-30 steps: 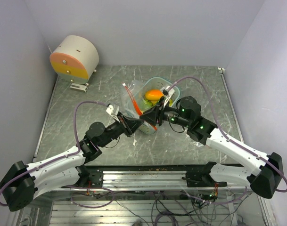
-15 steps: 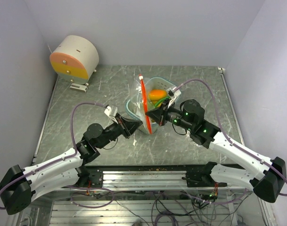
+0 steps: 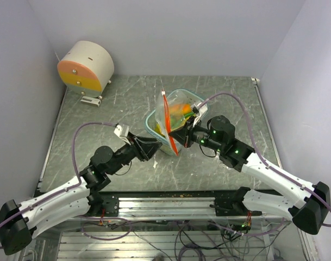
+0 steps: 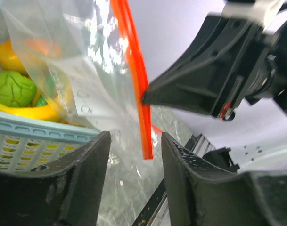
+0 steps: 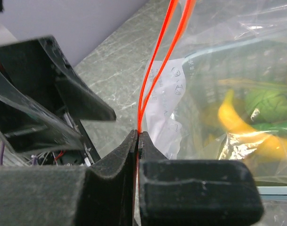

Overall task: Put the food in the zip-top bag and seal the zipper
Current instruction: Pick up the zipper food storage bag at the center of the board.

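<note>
Table: I see a grey marbled table (image 3: 89, 114) with both arms reaching in from the near edge towards its middle.
Drum: a white drum (image 3: 86, 68) with a pink and orange face stands at the far left corner, well apart from the work.
Basket: the pale teal slotted basket (image 3: 151, 126) sits at the table's middle. Its near wall fills the lower left of my left wrist view (image 4: 39, 136).
Zip-top bag: the clear, crinkly zip-top bag (image 3: 166, 111) stands up on edge over the basket, its mouth edge running from high at the far side down to the near side (image 4: 86, 61) (image 5: 218, 47).
Right gripper: the right gripper (image 3: 177, 135) is closed, its two fingers pressed flat together on the zipper near the lower end (image 5: 137, 134).
Left gripper: the left gripper (image 3: 156, 145) is spread wide and grips nothing. The zipper's lower end hangs ahead of the gap, nearer one finger (image 4: 135, 139).
Food: a banana (image 4: 30, 112), a round green fruit (image 4: 11, 88) and an orange-yellow mango (image 4: 6, 54) lie in the basket. I see them through the plastic, and I cannot tell whether they are inside the bag or behind it.
Zipper: the red-orange zipper (image 3: 168, 122) (image 4: 134, 70) shows as two thin strips (image 5: 157, 61) that meet at the right fingers and part above them.
</note>
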`<state>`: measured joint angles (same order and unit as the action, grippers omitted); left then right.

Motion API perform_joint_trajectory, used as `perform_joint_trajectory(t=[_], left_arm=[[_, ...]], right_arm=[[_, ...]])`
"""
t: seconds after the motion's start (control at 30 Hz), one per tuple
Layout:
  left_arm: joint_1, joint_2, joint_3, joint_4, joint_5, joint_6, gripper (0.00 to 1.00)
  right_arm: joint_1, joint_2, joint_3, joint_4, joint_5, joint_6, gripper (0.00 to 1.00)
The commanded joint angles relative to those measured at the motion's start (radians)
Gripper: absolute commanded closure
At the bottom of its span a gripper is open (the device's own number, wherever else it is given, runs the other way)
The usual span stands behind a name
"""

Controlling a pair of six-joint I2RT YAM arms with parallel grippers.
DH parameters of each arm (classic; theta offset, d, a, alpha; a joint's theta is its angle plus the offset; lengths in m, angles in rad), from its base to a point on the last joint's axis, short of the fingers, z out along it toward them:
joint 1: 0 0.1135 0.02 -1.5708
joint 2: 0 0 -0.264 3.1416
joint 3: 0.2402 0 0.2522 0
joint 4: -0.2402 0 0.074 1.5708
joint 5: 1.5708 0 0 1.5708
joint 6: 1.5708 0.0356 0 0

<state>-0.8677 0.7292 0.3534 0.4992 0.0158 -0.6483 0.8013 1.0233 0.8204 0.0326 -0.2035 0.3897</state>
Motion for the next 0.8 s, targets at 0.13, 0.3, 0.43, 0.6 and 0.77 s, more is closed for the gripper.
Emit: perform_joint_trajectory(t=[0.13, 0.3, 0.43, 0.6, 0.77], left_arm=[[-0.005, -0.016, 0.131, -0.004, -0.169, 0.056, 0.33], [-0.005, 0.108, 0.232, 0.020, -0.156, 0.083, 0.31], [-0.005, 0.196, 0.327, -0.060, -0.191, 0.109, 0.31], [-0.004, 0.261, 0.397, -0.146, -0.245, 0.138, 0.34], [-0.004, 0.265, 0.400, -0.185, -0.267, 0.147, 0.38]], right_arm=[[0.000, -0.018, -0.023, -0.009, -0.086, -0.026, 1.00], [0.004, -0.008, -0.009, -0.016, -0.088, -0.027, 1.00], [0.006, -0.009, -0.007, -0.023, -0.078, -0.038, 1.00], [0.006, -0.008, -0.008, -0.025, -0.074, -0.045, 1.00], [0.006, -0.015, -0.010, -0.021, -0.052, -0.044, 1.00]])
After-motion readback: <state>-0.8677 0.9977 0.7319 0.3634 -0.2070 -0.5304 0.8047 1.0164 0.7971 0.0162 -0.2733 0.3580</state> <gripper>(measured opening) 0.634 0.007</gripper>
